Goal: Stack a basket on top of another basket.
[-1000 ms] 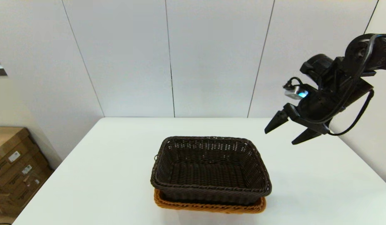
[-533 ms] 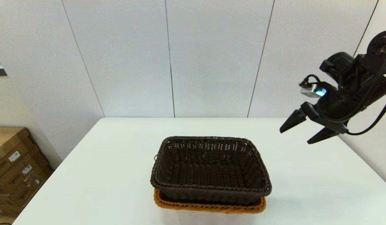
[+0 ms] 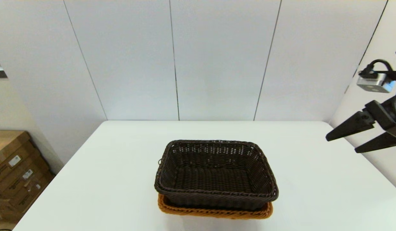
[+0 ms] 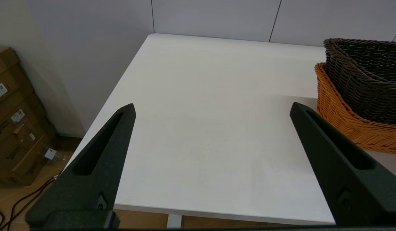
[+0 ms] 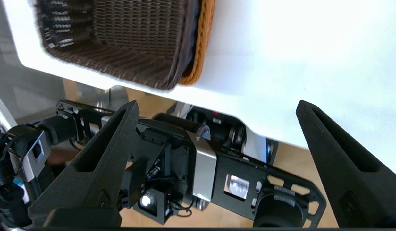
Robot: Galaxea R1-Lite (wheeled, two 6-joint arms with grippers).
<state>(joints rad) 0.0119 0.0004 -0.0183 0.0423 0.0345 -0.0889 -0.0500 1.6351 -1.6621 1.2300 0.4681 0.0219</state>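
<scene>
The dark brown basket [image 3: 216,175] sits nested inside the orange-tan basket [image 3: 214,211] near the table's front middle; only the orange rim and lower wall show beneath it. Both also show in the left wrist view, dark basket [image 4: 367,77] over orange basket [image 4: 342,118], and in the right wrist view, dark basket [image 5: 121,41] with an orange edge [image 5: 201,41]. My right gripper [image 3: 342,142] hangs open and empty in the air at the far right, well away from the baskets. My left gripper [image 4: 212,107] is open and empty, raised above table height at the table's left front, out of the head view.
The white table [image 3: 121,166] stretches round the baskets on all sides. Cardboard boxes [image 3: 15,170] stand on the floor to the left of the table. A panelled wall runs behind the table's far edge.
My right gripper has drawn back to the right and slightly up, away from the baskets, staying open. The stacked baskets have not moved.
</scene>
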